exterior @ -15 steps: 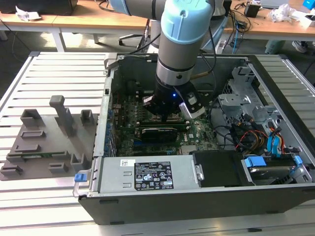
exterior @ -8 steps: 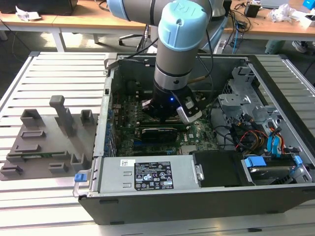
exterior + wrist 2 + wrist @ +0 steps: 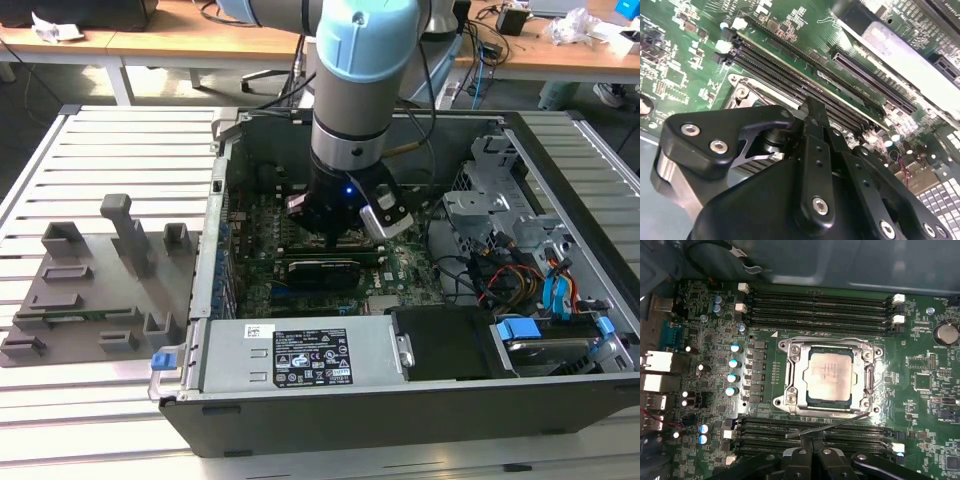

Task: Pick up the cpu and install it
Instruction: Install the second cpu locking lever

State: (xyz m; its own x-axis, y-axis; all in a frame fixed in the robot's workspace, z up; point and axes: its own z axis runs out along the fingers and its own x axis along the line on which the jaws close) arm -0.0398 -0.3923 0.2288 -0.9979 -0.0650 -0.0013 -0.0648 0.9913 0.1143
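Observation:
The cpu [image 3: 830, 375], a small square chip with a silver-grey top, lies flat inside the metal socket frame [image 3: 791, 386] on the green motherboard in the first wrist view. My gripper [image 3: 812, 444] hovers just off the socket's edge, over the memory slots, with its two black fingers pressed together and nothing between them. In the second wrist view the gripper [image 3: 813, 111] shows as one narrow black tip above the socket corner. In the exterior view the gripper [image 3: 336, 238] reaches down into the open computer case.
Memory slots [image 3: 815, 305] flank the socket on both sides. A thin wire lever [image 3: 840, 424] runs along the socket's near edge. The case walls, power supply [image 3: 300, 355] and drive cage with cables [image 3: 510, 275] hem in the arm. Grey plastic blocks [image 3: 130, 235] stand on the exterior view's left.

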